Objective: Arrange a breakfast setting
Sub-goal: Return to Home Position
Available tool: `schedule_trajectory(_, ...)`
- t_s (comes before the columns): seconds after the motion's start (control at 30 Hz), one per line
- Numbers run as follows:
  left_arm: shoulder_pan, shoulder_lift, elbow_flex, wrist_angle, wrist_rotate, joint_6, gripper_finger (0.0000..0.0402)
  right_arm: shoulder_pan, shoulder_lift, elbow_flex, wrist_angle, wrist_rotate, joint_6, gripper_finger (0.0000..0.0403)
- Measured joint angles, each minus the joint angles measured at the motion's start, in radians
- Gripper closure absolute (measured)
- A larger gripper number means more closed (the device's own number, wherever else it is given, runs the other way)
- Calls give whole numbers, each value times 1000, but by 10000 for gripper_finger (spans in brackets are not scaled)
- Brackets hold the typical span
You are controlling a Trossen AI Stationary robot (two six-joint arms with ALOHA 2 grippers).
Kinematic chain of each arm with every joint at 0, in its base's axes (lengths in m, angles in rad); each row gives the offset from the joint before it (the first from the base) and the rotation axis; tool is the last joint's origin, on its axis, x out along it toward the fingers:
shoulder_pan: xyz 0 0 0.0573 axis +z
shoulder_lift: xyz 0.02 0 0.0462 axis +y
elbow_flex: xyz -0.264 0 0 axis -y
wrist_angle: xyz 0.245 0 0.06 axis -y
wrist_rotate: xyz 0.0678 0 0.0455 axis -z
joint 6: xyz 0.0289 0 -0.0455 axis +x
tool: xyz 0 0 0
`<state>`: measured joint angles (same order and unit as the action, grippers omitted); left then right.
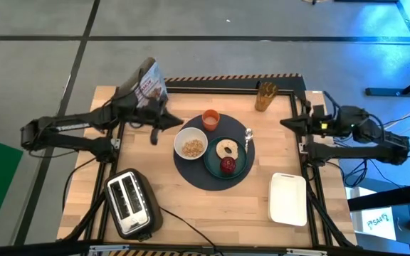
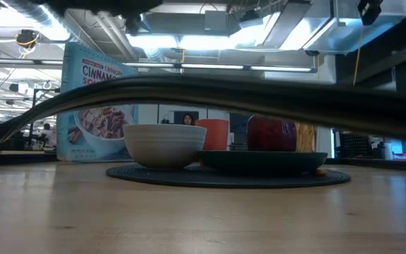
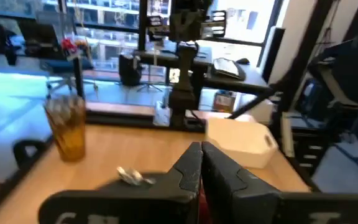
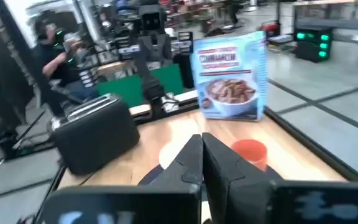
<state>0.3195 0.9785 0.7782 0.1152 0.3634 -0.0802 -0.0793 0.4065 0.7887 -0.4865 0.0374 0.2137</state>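
A dark round mat [image 1: 191, 171] lies mid-table. On it stand a teal plate [image 1: 242, 162] with a pale ring-shaped bread [image 1: 227, 148] and a red fruit [image 1: 228, 166], and a small white bowl [image 1: 191, 144] holding cereal [image 1: 192, 148]. A small orange cup [image 1: 211, 119] stands at the mat's far edge, and a metal spoon [image 1: 248, 136] lies beside the plate. My left gripper [image 1: 176, 122] hovers left of the cup, shut and empty [image 3: 201, 167]. My right gripper [image 1: 285, 123] waits at the far right, shut and empty [image 4: 202, 157].
A silver-black toaster [image 1: 130, 203] stands at the near left and a white rectangular tray [image 1: 288, 198] at the near right. A cereal box [image 1: 146, 84] stands at the far left and an amber glass [image 1: 265, 96] at the far edge. A black frame runs around the table.
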Motion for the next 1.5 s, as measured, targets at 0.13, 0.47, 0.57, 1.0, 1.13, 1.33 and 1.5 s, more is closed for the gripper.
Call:
schedule_trajectory(0.13, -23, -121, -152, 27, -74, -48, 399, 1, -46, -67, 65, -112, -91, 402)
schedule_trajectory(0.47, -44, -350, -458, 206, -230, -38, 400, 1, -211, -287, 198, -213, -114, 403)
schedule_trajectory(0.57, -44, -393, -486, 206, -215, -71, 400, 1, -239, -359, 268, -203, -58, 403)
schedule_trajectory(1.0, -45, -528, -489, 130, -50, 57, 400, 1, -256, -625, 554, -293, 46, 403)
schedule_trajectory(1.13, -45, -559, -515, 98, -77, 64, 400, 1, -256, -639, 545, -294, 7, 403)
schedule_trajectory(1.33, -45, -577, -606, 227, -82, 36, 400, 1, -256, -682, 558, -345, -5, 403)
schedule_trajectory(1.5, -46, -576, -666, 348, -83, 4, 400, 1, -256, -767, 740, -337, 47, 403)
